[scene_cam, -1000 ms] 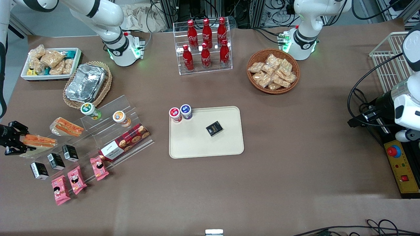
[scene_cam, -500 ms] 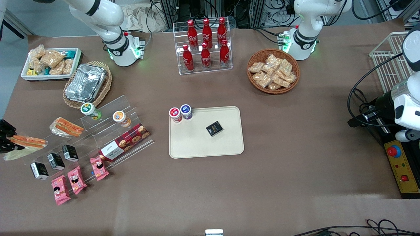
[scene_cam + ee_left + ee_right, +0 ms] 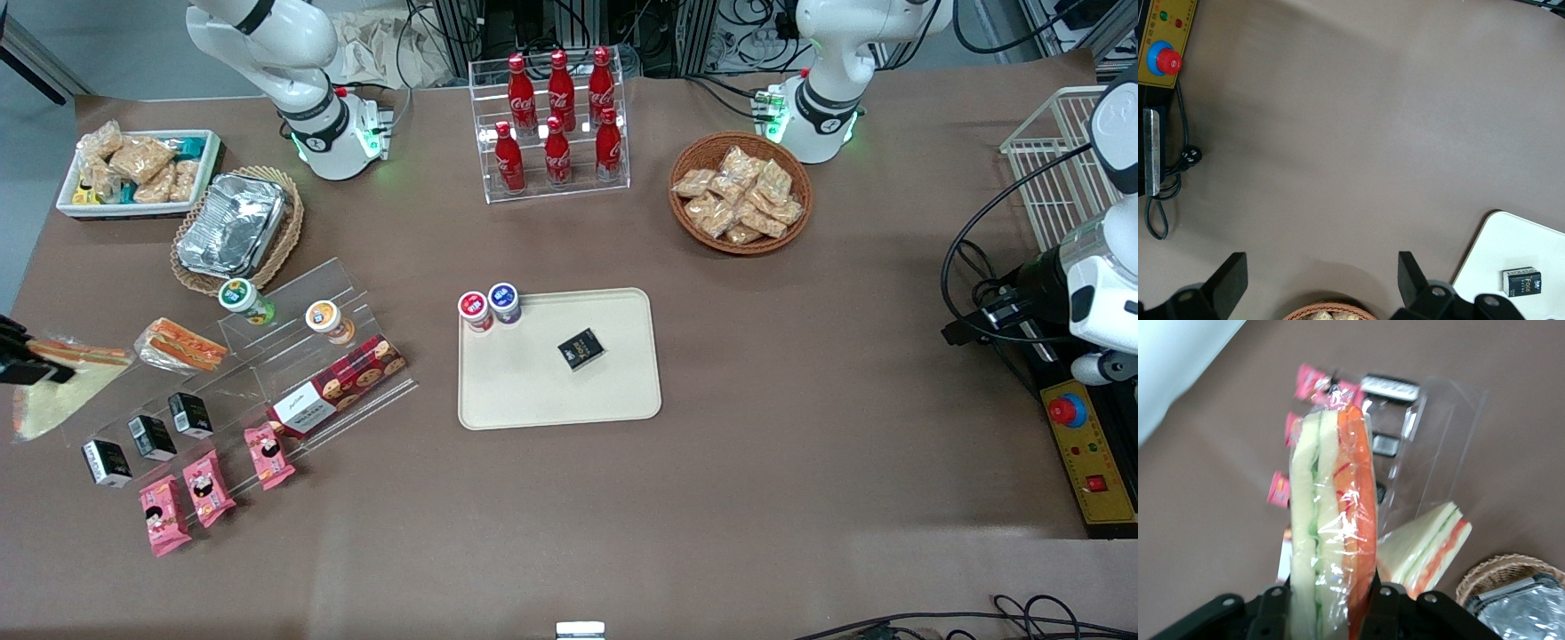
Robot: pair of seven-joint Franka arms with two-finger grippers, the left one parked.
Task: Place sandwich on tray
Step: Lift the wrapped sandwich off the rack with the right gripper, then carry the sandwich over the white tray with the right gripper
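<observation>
Way over at the left edge of the front view, the gripper (image 3: pixel 11 360) is only partly in frame, and it has the sandwich (image 3: pixel 58 384) pinched between its fingers. So the sandwich is up in the grip, toward the working arm's end of the table, with its pale bread face turned to the camera and the orange stripe along its upper edge. The wrist camera shows it better: the gripper (image 3: pixel 1327 613) is clamped on both sides of the wrapped wedge (image 3: pixel 1331 520), green and orange layers running straight up out of the fingers (image 3: pixel 1271 610).

Just beside it in the front view, the other sandwich (image 3: pixel 180 345) lies on the clear acrylic stand (image 3: pixel 267 356). Below that in the frame are the black boxes (image 3: pixel 151 436) and pink snack packs (image 3: pixel 209 484).

Middle of the frame, the tray (image 3: pixel 533 391) is well apart from the sandwich. It holds a small black box (image 3: pixel 581 348) and two little cups (image 3: pixel 489 307) at its upper left corner.
</observation>
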